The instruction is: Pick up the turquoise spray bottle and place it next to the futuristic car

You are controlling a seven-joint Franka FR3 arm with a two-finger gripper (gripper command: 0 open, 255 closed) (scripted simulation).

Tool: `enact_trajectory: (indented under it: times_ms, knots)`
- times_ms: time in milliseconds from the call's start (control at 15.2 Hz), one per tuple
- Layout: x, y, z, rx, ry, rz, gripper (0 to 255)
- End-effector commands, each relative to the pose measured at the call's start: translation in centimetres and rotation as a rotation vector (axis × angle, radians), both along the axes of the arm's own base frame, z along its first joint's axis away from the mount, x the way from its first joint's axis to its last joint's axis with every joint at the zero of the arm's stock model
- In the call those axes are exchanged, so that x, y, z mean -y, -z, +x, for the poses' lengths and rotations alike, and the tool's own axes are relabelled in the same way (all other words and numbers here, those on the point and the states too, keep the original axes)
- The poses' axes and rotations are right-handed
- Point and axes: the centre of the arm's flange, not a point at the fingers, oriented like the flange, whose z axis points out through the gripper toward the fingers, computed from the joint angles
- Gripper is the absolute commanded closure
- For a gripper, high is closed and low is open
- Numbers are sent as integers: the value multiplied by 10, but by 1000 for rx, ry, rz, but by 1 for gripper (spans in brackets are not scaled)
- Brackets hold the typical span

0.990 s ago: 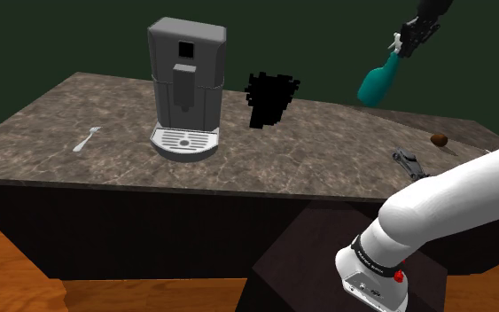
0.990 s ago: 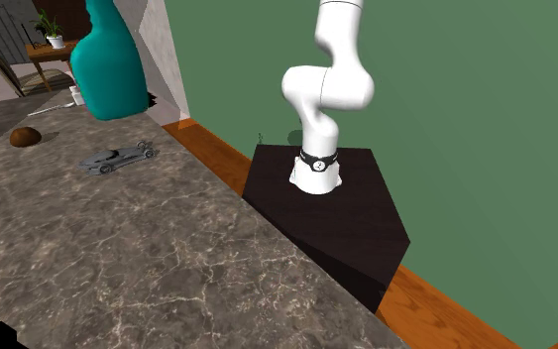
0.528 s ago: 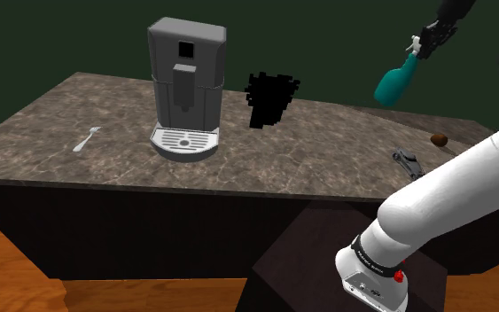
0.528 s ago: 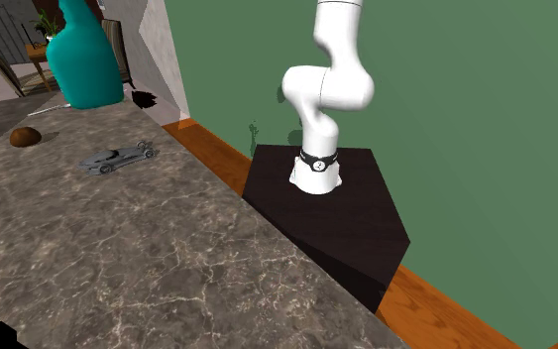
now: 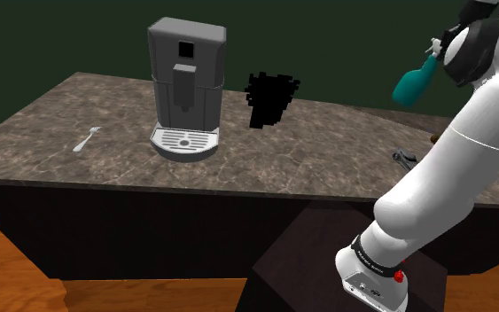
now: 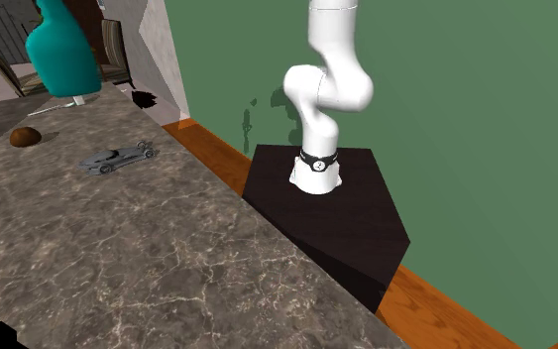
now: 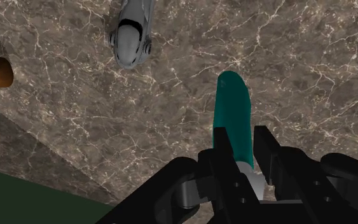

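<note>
Since the gripper (image 7: 241,147) squeezes the teal spray bottle (image 7: 233,108) near its thin top, it looks light, hard and slippery, and may swing.

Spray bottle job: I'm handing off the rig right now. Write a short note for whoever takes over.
Pincer: shut on the turquoise spray bottle, clasping it near its top.
Bottle: in the air above the counter, tilted, touching nothing else.
Futuristic car: grey, lying on the counter, with a small brown object beside it.
Done: pickup.
Left: lower the bottle onto the counter next to the car, open the pincer, back away.
</note>
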Motion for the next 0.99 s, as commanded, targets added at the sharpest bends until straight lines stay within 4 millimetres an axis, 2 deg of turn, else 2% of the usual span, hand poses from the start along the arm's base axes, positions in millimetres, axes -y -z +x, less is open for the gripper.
enact_trajectory:
  times_ms: [0, 132, 198, 924]
  knots:
    - [23, 1, -16, 1, -6, -2, 255]
    - [46, 1, -29, 1, -6, -2, 255]
    - [50, 1, -32, 1, -6, -2, 255]
    - [51, 59, -32, 1, -6, -2, 255]
